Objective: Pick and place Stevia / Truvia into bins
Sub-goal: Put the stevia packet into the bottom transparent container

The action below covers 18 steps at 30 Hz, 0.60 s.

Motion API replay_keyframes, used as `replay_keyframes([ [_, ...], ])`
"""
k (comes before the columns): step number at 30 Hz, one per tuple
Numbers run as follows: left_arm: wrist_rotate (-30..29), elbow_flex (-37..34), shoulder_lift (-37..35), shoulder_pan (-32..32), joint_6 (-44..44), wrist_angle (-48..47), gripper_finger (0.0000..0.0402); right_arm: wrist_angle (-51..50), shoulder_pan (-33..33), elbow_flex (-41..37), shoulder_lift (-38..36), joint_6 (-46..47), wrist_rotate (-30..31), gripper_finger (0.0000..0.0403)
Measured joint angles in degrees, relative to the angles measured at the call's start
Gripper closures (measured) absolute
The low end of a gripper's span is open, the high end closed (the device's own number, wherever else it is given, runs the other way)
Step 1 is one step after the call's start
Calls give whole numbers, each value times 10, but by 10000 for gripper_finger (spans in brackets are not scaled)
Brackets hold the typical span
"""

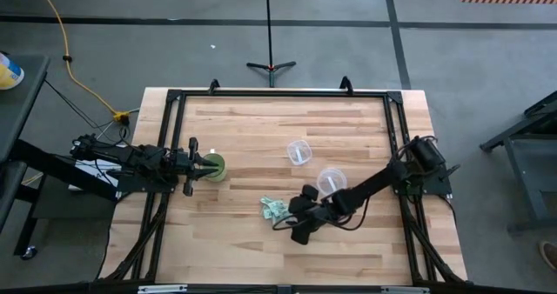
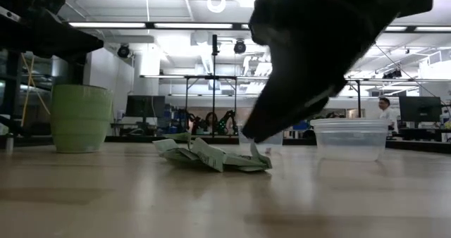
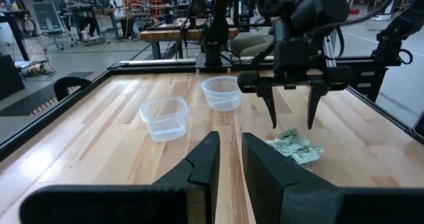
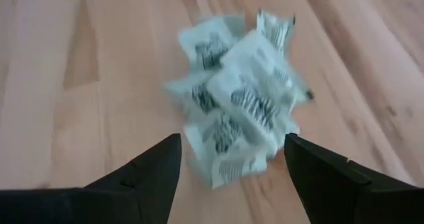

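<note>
Green plastic marks the left side of the scene: a solid green cup (image 1: 212, 166) stands near the bench's (image 1: 261, 250) left edge, and the left claw (image 1: 193, 163) sits right beside it with its fingers a narrow slot apart and nothing between them, seemingly parked there out of the way while the other arm works. Moving toward the middle, the Stevia / Truvia packets (image 1: 274, 209) lie in a loose crinkled heap on the bare wood, a little nearer the front edge than the back, overlapping one another; that tangle probably explains why the approach comes from above rather than from the side. Just right of the heap, the right claw (image 1: 301, 226) hangs over the packets' near side, tilted downward, its fingers (image 4: 142, 174) spread wide and empty, straddling the pile (image 4: 242, 98) as seen from its own wrist view. The wide spread looks chosen to bracket one or more packets before closing; I judge it is lining up a pick not yet made. From the low view the heap (image 2: 211, 155) rests flat on the bench with the dark claw looming above it, not clearly touching. Farther right and toward the back, the two clear bins (image 1: 298, 151) (image 1: 332, 183) stand apart from each other, both near the heap, so any carry from pile to bin should be short. Neither bin shows a packet inside, as far as I can tell.
</note>
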Motion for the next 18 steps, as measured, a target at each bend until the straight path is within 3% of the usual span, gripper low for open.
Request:
replay_keyframes([
  [18,0,0,0,0,0,0,302,2,1,0,24,20,18,144],
])
